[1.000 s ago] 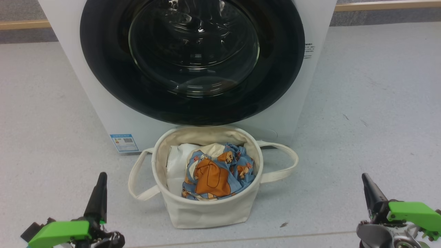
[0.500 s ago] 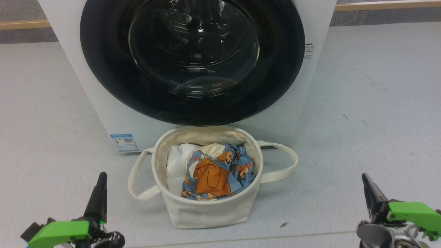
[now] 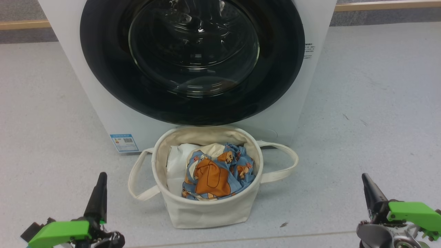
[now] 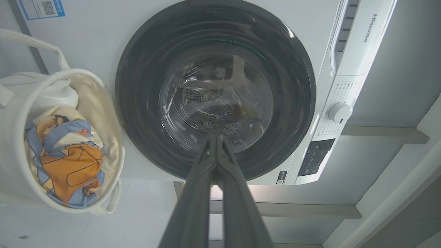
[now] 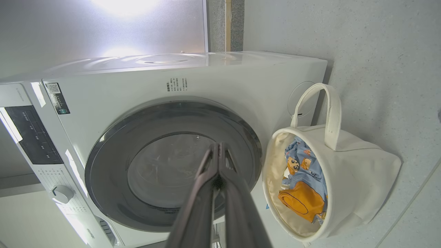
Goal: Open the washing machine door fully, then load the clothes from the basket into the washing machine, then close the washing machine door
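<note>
Right now the washing machine door point(image 3: 193, 58) sits shut on the washing machine point(image 3: 113, 117), and the basket point(image 3: 206, 213) stands just before it with the clothes point(image 3: 215, 172) inside. The left gripper point(image 3: 102, 177) and right gripper point(image 3: 365, 178) hang low, fingers pressed together, holding nothing

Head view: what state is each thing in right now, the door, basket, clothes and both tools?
washing machine door: shut
basket: upright on the floor, in front of the door
clothes: crumpled inside the basket, not yet loaded
left tool: shut, empty
right tool: shut, empty
</note>
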{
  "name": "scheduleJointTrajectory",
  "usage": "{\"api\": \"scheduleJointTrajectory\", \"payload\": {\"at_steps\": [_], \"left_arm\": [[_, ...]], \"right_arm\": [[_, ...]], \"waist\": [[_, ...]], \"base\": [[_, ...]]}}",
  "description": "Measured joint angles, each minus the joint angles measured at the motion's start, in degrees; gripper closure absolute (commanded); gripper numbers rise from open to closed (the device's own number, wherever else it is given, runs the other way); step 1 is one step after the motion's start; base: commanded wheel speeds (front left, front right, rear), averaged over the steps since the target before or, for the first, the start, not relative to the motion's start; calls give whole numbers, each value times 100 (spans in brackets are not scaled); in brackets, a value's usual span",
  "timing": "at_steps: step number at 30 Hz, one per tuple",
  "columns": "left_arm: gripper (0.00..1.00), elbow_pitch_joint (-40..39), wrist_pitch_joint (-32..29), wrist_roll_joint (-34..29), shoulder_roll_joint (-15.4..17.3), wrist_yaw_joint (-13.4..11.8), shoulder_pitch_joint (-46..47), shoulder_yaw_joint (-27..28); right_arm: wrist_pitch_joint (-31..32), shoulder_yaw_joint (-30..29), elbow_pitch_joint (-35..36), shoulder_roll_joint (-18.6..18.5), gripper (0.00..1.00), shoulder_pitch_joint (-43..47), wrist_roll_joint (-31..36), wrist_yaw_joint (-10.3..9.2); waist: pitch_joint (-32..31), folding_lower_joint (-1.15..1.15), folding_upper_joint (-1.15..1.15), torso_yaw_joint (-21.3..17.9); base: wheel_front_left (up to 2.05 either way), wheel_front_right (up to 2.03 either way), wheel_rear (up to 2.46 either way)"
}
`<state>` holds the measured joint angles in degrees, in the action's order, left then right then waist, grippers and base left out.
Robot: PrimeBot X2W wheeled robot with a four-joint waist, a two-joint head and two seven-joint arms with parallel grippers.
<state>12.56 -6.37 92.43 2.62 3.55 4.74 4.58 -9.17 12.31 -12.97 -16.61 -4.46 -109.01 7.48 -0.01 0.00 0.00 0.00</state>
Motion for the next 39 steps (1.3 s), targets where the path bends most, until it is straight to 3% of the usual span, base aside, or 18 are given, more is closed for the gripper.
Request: {"api": "scheduleJointTrajectory", "payload": {"at_steps": [12, 13, 18, 29, 39], "left_arm": [[100, 0, 0, 0, 0, 0, 0, 0], [0, 2, 0, 0, -1, -1, 0, 0], [0, 412, -8, 0, -40, -8, -213, -16], [0, 531, 46, -9, -34, -7, -164, 1], [0, 576, 302, -455, 107, 1, -16, -165]], "right_arm": [[0, 1, 0, 0, 100, 0, 0, 0], [0, 2, -2, 1, 0, 1, 0, 0], [1, 81, -372, 157, 0, 224, 1, 0], [0, 2, -448, 212, 0, 168, 15, 0], [-51, 4, -433, 222, 0, -22, 642, 0]], "waist": [[0, 0, 0, 0], [0, 0, 0, 0], [5, 0, 0, 1], [1, 2, 0, 33], [7, 1, 0, 58]], "base": [[0, 0, 0], [0, 0, 0], [0, 0, 0], [0, 0, 0], [0, 0, 0]]}}
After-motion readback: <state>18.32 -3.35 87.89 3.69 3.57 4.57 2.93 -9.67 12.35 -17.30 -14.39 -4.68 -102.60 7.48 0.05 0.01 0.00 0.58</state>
